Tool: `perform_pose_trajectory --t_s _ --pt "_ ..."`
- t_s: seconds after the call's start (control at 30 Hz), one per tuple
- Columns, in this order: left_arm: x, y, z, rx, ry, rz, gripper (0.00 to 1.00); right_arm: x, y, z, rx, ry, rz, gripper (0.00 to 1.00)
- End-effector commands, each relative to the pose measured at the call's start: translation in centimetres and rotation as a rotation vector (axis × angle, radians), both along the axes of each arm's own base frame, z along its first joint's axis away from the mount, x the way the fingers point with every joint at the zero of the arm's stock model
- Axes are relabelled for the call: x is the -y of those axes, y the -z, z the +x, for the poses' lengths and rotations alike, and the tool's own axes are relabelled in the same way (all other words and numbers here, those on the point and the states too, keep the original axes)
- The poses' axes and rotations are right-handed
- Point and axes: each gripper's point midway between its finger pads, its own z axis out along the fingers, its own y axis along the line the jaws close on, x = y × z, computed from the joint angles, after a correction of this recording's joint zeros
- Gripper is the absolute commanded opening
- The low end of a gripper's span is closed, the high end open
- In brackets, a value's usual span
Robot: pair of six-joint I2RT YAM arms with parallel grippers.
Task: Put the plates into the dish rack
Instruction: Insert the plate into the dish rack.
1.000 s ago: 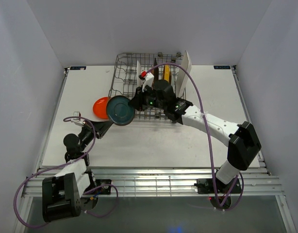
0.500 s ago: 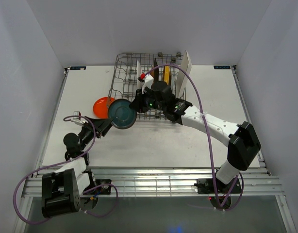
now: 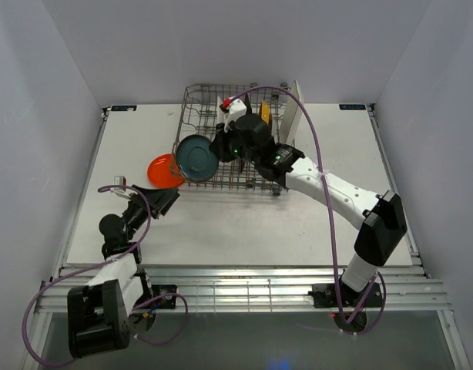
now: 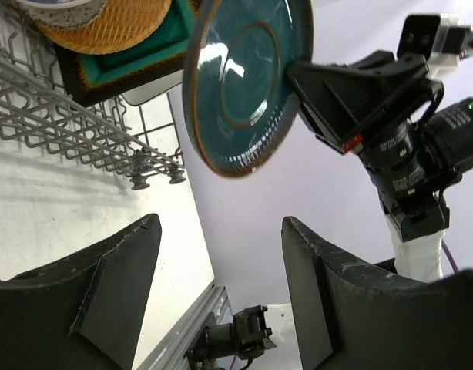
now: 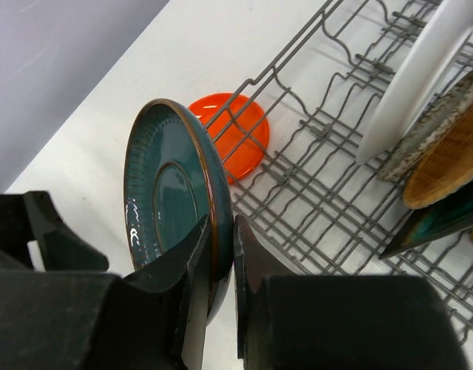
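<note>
The right arm [image 3: 329, 193] reaches far forward, the black right gripper [image 5: 221, 235] pinching a teal round plate [image 5: 163, 204]; the left gripper [image 4: 221, 262] sits low, jaws apart.

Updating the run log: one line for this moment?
right gripper: shut on teal plate, on edge at dish rack left side | left gripper: open, empty | orange plate: on table

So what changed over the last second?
Right arm carried the teal plate away from the bases, up to the dish rack's left edge, jaws still shut on its rim. Left arm, orange plate and the racked plates stayed put.
</note>
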Motion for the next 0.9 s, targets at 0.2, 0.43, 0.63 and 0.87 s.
perform_pose_trajectory --t_s 0.2,0.43,0.63,0.87 --pt "-0.1 2.5 -1.4 -0.032 -0.045 0.033 0.74 -1.0 -5.3 4.9 0.128 0.171 0.005 0.08" --pt "-0.9 2.9 -1.0 -0.035 -0.106 0.070 0.73 -0.5 -6.0 7.6 0.180 0.337 -0.058 0.08" --pt "-1.4 3.7 -0.8 -0.037 -0.149 0.108 0.73 -0.4 -6.4 9.4 0.237 0.443 -0.096 0.08" --pt "-1.7 4.8 -1.0 -0.045 -0.169 0.132 0.73 -0.4 -6.4 11.2 0.322 0.590 -0.137 0.08"
